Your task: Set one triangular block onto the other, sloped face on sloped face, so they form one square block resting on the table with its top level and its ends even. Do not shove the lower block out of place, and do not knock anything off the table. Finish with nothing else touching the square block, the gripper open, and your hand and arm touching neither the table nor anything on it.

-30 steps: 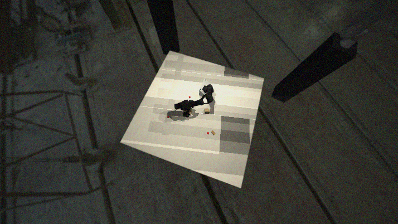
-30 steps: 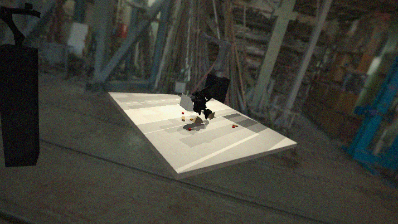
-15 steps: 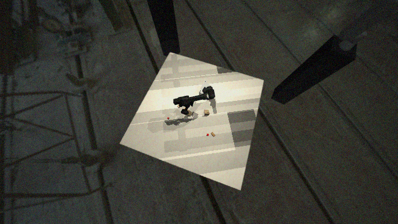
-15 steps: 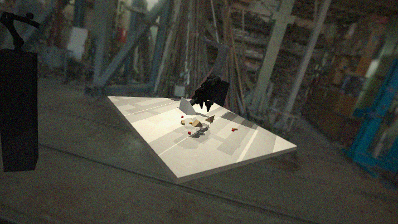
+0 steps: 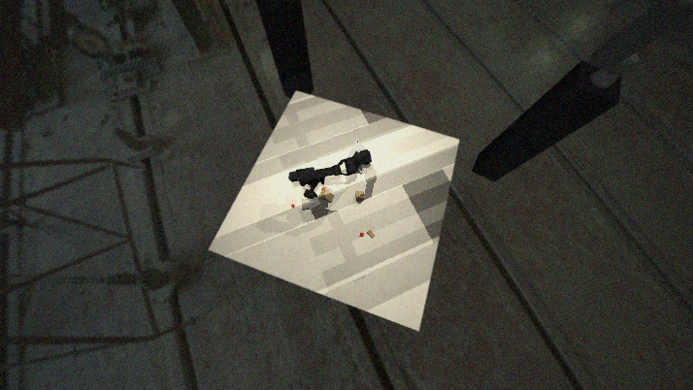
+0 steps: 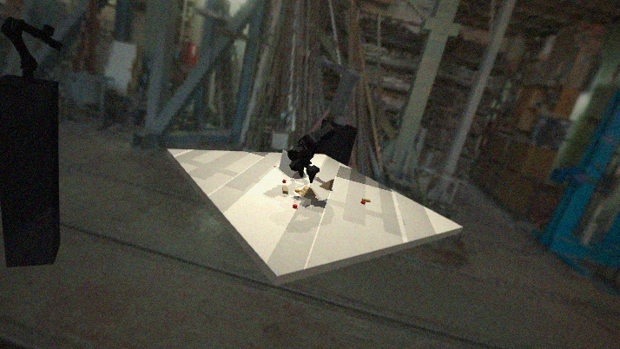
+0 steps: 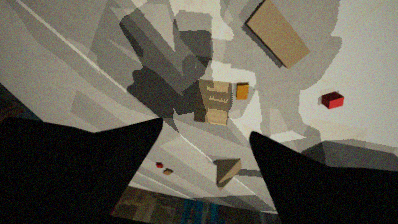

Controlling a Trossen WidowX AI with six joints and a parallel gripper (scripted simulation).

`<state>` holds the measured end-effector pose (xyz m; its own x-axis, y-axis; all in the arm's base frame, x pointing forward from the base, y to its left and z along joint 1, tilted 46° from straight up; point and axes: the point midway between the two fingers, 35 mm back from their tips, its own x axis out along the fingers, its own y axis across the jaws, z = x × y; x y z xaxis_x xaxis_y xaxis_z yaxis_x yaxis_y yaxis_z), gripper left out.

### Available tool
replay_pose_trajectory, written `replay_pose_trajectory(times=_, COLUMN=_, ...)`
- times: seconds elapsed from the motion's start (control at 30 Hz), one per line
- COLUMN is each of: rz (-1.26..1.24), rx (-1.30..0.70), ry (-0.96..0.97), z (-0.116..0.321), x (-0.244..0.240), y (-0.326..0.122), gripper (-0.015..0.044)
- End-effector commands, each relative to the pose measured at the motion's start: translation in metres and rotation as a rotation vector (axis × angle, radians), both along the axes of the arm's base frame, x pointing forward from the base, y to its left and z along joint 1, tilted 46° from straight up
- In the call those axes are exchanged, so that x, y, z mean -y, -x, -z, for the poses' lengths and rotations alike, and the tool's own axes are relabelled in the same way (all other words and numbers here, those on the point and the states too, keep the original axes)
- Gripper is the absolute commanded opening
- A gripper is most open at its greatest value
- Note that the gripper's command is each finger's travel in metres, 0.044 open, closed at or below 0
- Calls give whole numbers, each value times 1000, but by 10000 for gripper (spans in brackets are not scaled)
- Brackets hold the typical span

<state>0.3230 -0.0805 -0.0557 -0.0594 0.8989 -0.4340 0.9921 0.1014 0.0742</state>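
One tan triangular block rests on the table below the hand, partly in shadow. In the exterior view it shows a peaked outline. The other triangular block rests apart from it, closer to the arm's base, with a pointed end in the wrist view. The blocks are not stacked. My gripper is wide open and empty, above the first block with a visible gap in the exterior view. How each sloped face is turned is too small to tell.
A small orange block lies close beside the first triangular block. A tan rectangular block and a red cube lie nearby. Another red cube lies beside a small tan piece.
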Motion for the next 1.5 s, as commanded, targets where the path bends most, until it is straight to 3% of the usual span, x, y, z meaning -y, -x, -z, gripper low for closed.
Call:
replay_pose_trajectory(times=0.0, rz=-38, rx=-7, ry=-24, z=15, x=-35, y=3, gripper=440)
replay_pose_trajectory(times=0.2, rz=-78, rx=1, ry=-50, z=33, x=-79, y=13, gripper=440)
replay_pose_trajectory(times=0.7, rz=-79, rx=1, ry=-51, z=33, x=-80, y=13, gripper=440)
replay_pose_trajectory(times=0.97, rz=-84, rx=8, ry=-47, z=33, x=-79, y=12, gripper=230)
replay_pose_trajectory(times=1.2, rz=-84, rx=8, ry=-47, z=33, x=-79, y=12, gripper=183)
replay_pose_trajectory(times=1.43, rz=-76, rx=5, ry=-42, z=26, x=-72, y=10, gripper=0)
replay_pose_trajectory(times=1.47, rz=-72, rx=4, ry=-40, z=22, x=-68, y=9, gripper=0)
